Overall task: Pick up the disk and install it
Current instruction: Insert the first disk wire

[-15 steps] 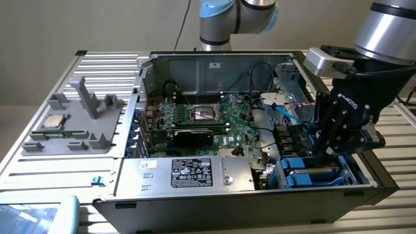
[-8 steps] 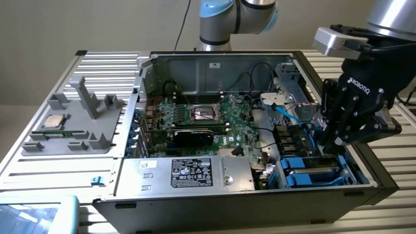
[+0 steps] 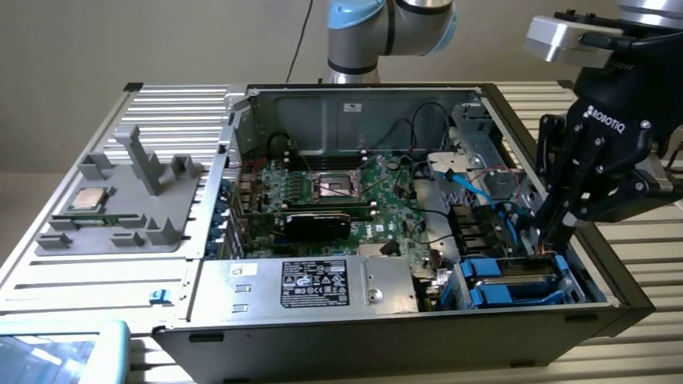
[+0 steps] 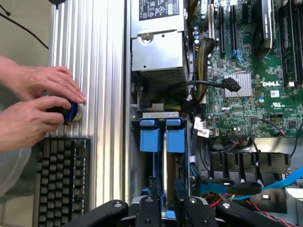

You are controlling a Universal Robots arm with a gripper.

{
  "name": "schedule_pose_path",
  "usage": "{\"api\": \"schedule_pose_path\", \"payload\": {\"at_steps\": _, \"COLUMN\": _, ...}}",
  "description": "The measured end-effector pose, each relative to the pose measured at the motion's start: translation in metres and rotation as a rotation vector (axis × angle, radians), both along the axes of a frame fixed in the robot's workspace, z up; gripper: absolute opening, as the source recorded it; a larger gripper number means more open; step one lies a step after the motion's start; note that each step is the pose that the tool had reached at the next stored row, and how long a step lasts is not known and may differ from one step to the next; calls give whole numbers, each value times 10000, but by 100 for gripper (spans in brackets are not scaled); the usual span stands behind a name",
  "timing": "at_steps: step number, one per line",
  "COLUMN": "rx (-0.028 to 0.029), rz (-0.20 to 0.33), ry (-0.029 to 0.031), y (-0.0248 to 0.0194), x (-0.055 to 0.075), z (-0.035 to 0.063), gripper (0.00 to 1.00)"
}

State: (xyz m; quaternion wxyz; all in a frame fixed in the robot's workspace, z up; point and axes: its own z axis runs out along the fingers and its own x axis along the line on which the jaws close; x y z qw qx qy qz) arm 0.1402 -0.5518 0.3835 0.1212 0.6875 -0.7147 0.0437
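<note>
Closest up, the gripper is reaching straight down toward the drive bay at the corner of the open PC case. Its fingers are looking part open above the thin edge of the disk, so it's not gripping it as far as the wrist view lets anyone tell. The disk is standing on edge in that bay, beside the motherboard and to the exterior view's right of the power supply box. Looks-wise it's showing a slim silver metal edge with chunky bright blue bracket tabs on either side; no label is facing the cameras. Going by that, the pick-up is looking done and the install step is what's happening, with the disk maybe not fully home. Seating it would be calling for a straight, even push so the bracket is tracking the bay guides, staying off the blue cable nearby. Off on the counter, a person's hands are working a round knob next to a keyboard.
</note>
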Motion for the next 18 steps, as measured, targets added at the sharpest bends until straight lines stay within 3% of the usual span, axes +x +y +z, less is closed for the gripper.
{"api": "schedule_pose_path", "payload": {"at_steps": 5, "rx": -237, "rz": -1, "ry": 0, "y": 51, "x": 0, "z": 37, "gripper": 25}}
{"api": "schedule_pose_path", "payload": {"at_steps": 8, "rx": -478, "rz": -1, "ry": 0, "y": 70, "x": 0, "z": 101, "gripper": 25}}
{"api": "schedule_pose_path", "payload": {"at_steps": 13, "rx": -941, "rz": 0, "ry": -1, "y": 114, "x": 0, "z": 172, "gripper": 25}}
{"api": "schedule_pose_path", "payload": {"at_steps": 15, "rx": -1030, "rz": 0, "ry": 0, "y": 161, "x": 0, "z": 174, "gripper": 25}}
{"api": "schedule_pose_path", "payload": {"at_steps": 18, "rx": -1060, "rz": -1, "ry": 0, "y": 230, "x": -4, "z": 174, "gripper": 25}}
